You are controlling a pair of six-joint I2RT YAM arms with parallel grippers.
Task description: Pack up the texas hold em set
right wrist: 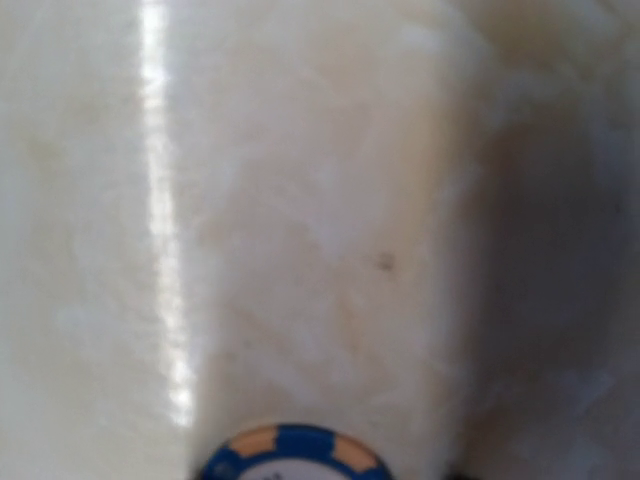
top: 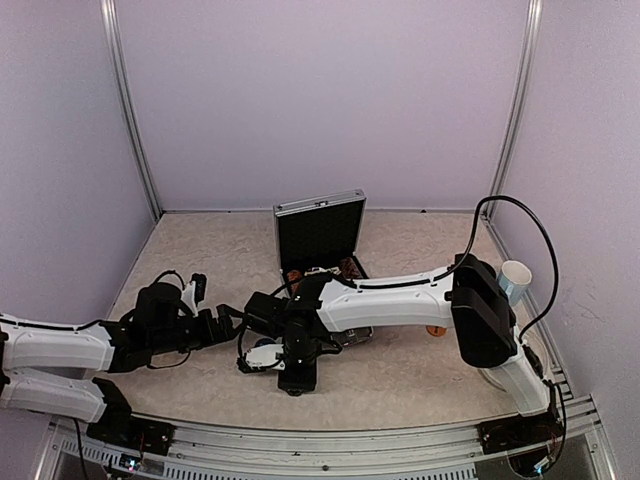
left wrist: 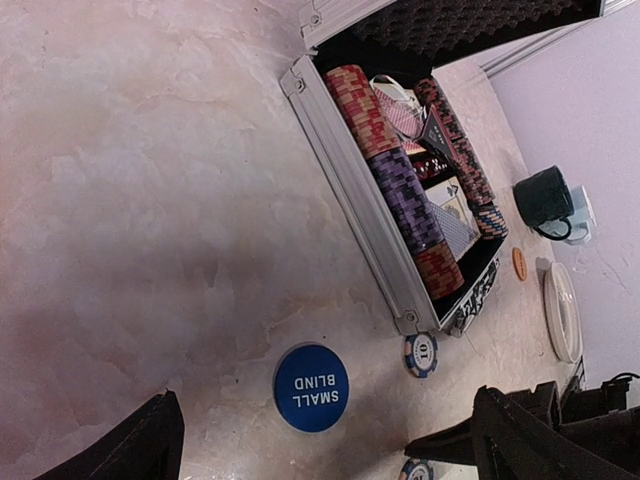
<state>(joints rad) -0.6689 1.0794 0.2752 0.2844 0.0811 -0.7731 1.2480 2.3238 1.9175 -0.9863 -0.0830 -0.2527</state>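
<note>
Down toward the near edge of the pale marbled table point(right wrist: 320, 200), your right gripper point(top: 296, 380) points at the surface. Its wrist view catches a blue-and-cream striped poker chip point(right wrist: 292, 455) right at the bottom of the frame. The fingers themselves do not show there, so I cannot tell how far the jaws are parted or whether they hold that chip.

Before you lift, make sure both pads sit on the chip's rim, and raise it slowly. A flat disc on a smooth top will probably skid or flip if you pinch it off-centre.

Your left gripper point(top: 236, 320) sits just beside it, jaws spread fully and holding nothing. Keep it clear of the carry path.

Just beyond lie a round blue "SMALL BLIND" button point(left wrist: 311, 387) and a blue-and-white chip point(left wrist: 421, 354), the chip nearly touching the corner of the ribbed silver aluminium case point(left wrist: 345, 180). The case stands open mid-table toward the far edge, with chip rows point(left wrist: 400, 190) and cards inside. Carry the chip over its rim and release it low.

Hard to read:
- The right wrist view is blurred, and the chip is cut off by the frame.
- From above, the right arm covers the case's front and the loose pieces.
- Another chip is clipped at the bottom of the left wrist view.
</note>
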